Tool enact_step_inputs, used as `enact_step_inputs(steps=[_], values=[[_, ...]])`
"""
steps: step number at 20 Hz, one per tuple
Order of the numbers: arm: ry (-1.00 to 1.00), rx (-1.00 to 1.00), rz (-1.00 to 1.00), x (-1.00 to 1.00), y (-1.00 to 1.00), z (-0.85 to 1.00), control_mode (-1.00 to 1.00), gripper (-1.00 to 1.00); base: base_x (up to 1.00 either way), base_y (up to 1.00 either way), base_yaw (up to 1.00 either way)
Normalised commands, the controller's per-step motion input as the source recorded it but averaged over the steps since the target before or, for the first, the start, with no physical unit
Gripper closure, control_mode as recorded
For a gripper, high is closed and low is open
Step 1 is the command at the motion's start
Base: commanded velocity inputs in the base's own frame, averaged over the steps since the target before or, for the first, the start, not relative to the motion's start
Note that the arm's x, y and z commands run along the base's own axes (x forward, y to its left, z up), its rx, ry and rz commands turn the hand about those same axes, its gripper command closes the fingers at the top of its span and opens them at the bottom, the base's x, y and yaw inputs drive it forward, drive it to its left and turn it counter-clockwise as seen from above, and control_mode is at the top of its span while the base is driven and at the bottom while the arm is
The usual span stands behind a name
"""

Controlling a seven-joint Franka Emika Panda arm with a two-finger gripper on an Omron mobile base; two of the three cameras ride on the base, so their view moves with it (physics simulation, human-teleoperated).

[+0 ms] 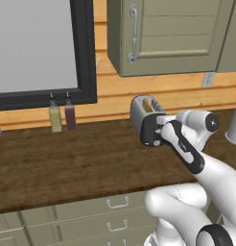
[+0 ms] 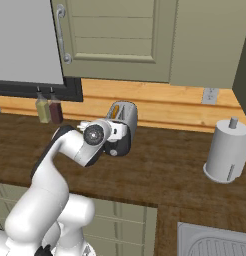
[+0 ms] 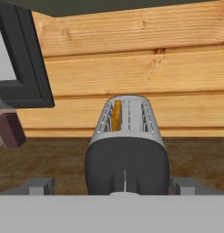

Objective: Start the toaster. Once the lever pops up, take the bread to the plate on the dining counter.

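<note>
Hovering at the black end panel of the small rounded silvery-white toaster, fingers spread apart, empty. Tan-brown bread slice sits in the slot. Pushing off-centre could miss the lever and shove the toaster along the dark wood bench.

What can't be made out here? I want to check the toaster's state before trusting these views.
- Toaster lever: hand view, too small and dark against the black end panel to tell whether it is down.
- Bread: hand view, just a tan edge shows; the slot hides the rest.
- Tool: left base view, the wrist covers the fingertips, so open or shut is unclear.
- Toaster front: right base view, the arm hides it.
</note>
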Motion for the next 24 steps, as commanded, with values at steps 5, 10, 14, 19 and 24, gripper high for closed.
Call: enact_step_inputs(steps=[5, 10, 14, 19, 24], values=[[0.00, 0.00, 0.00, 0.00, 0.00, 0.00, -1.00, -1.00, 0.00, 0.00, 0.00], [0.00, 0.00, 0.00, 0.00, 0.00, 0.00, -1.00, -1.00, 0.00, 0.00, 0.00], [0.00, 0.00, 0.00, 0.00, 0.00, 0.00, -1.00, -1.00, 0.00, 0.00, 0.00], [0.00, 0.00, 0.00, 0.00, 0.00, 0.00, -1.00, -1.00, 0.00, 0.00, 0.00], [0.00, 0.00, 0.00, 0.00, 0.00, 0.00, -1.00, -1.00, 0.00, 0.00, 0.00]])
